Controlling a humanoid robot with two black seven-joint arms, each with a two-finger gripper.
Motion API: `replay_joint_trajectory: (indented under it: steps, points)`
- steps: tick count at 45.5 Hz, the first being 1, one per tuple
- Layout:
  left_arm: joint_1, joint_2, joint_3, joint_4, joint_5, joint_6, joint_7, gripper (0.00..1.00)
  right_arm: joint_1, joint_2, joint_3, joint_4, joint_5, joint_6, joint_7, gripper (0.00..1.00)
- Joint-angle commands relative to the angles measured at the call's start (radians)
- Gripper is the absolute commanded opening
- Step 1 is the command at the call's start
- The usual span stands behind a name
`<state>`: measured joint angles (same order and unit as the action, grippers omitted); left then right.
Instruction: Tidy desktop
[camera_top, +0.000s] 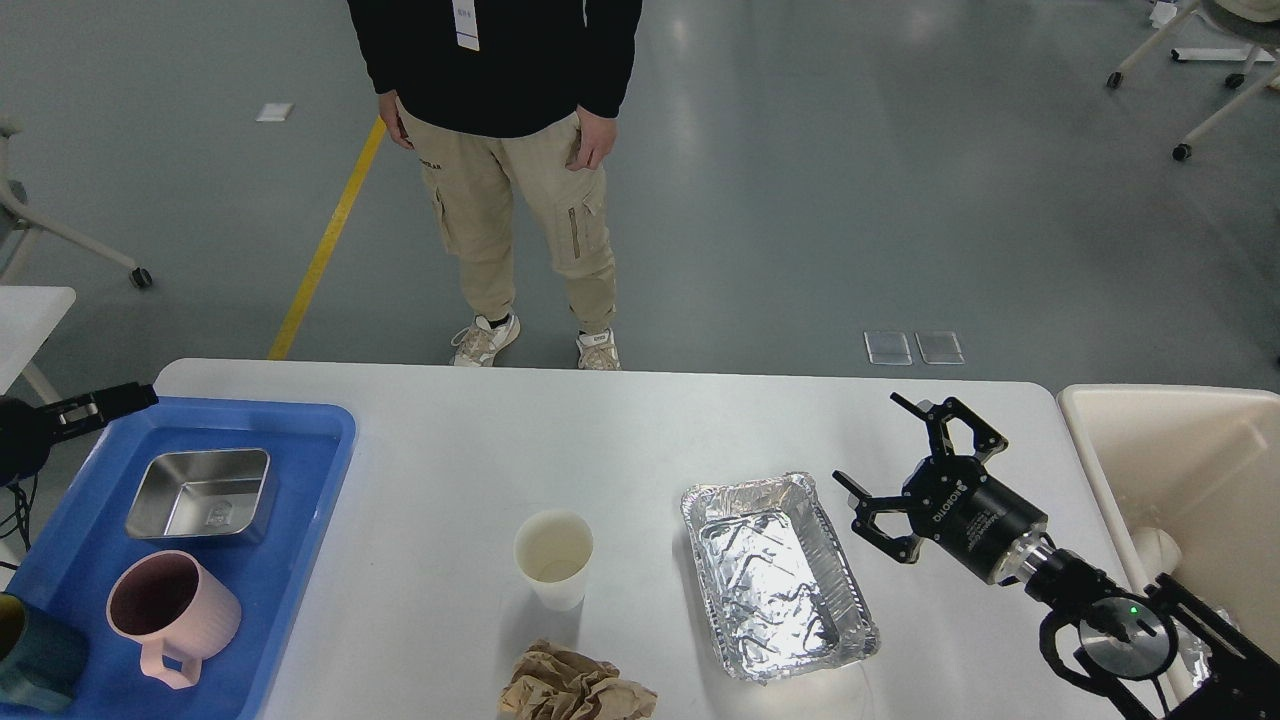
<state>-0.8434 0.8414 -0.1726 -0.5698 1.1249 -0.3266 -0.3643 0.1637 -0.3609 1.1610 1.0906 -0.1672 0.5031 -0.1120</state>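
My right arm reaches in from the lower right, its right gripper (893, 468) spread wide, holding nothing, above the desktop (620, 440) just beside the foil tray (775, 575). My left gripper (105, 400) hovers over the blue tray (300, 520) corner; I cannot tell its opening.
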Motion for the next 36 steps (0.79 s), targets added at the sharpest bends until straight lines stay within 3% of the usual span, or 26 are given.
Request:
replay_joint_trajectory:
  steps: [1, 5, 10, 21, 25, 29, 31, 36]
  points:
    - [-0.074, 0.008, -0.010, -0.056, -0.042, -0.110, 0.002, 0.89, 0.000, -0.012, -0.001, 0.003, 0.000, 0.000, 0.000, 1.00]
    - [-0.097, 0.030, -0.024, -0.140, -0.106, -0.160, 0.013, 0.89, -0.001, -0.023, -0.001, 0.006, 0.000, 0.000, -0.002, 1.00]
    - [-0.095, 0.077, -0.063, -0.295, -0.171, -0.160, 0.013, 0.89, -0.001, -0.027, -0.001, 0.006, 0.000, -0.001, -0.002, 1.00]
    - [0.032, 0.093, -0.306, -0.513, -0.234, -0.049, -0.004, 0.94, -0.001, -0.030, -0.003, 0.005, 0.000, -0.002, -0.002, 1.00]
    - [0.110, 0.082, -0.375, -0.519, -0.235, -0.017, -0.051, 0.97, -0.001, -0.043, -0.004, 0.006, 0.000, -0.002, -0.002, 1.00]
    - [0.162, 0.070, -0.393, -0.513, -0.235, -0.017, -0.171, 0.97, -0.001, -0.046, -0.004, 0.006, 0.000, -0.002, -0.002, 1.00]
    - [0.173, 0.076, -0.384, -0.507, -0.237, -0.012, -0.205, 0.97, -0.001, -0.050, -0.004, 0.006, 0.000, -0.002, -0.002, 1.00]
    - [0.179, 0.070, -0.395, -0.504, -0.247, -0.006, -0.197, 0.97, -0.001, -0.050, -0.006, 0.008, 0.000, -0.002, -0.002, 1.00]
